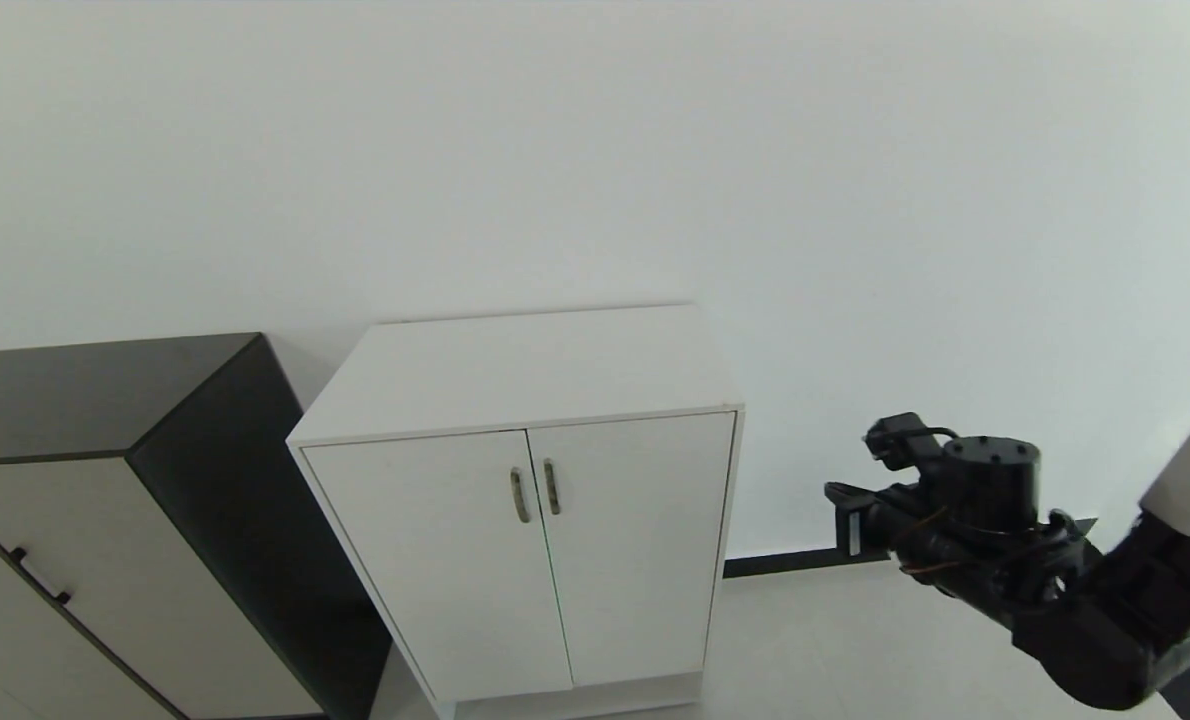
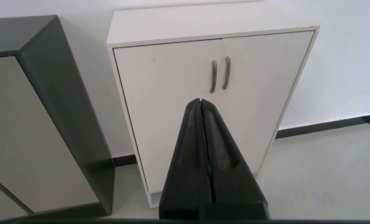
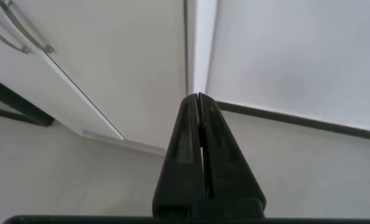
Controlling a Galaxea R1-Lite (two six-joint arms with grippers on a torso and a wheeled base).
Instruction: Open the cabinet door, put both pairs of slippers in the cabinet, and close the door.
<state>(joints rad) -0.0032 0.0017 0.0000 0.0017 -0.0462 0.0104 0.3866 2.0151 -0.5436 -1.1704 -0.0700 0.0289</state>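
The white cabinet stands against the wall with both doors closed. Its two metal handles sit side by side at the centre seam. My right gripper hangs to the right of the cabinet, off its side panel, with the fingers shut on nothing. In the right wrist view this gripper points at the cabinet's lower right corner. My left gripper is shut and empty, held back from the cabinet front and aimed below the handles.
A dark cabinet with light doors stands close against the white cabinet's left side. A black baseboard runs along the white wall. Pale bare floor lies to the right of the cabinet.
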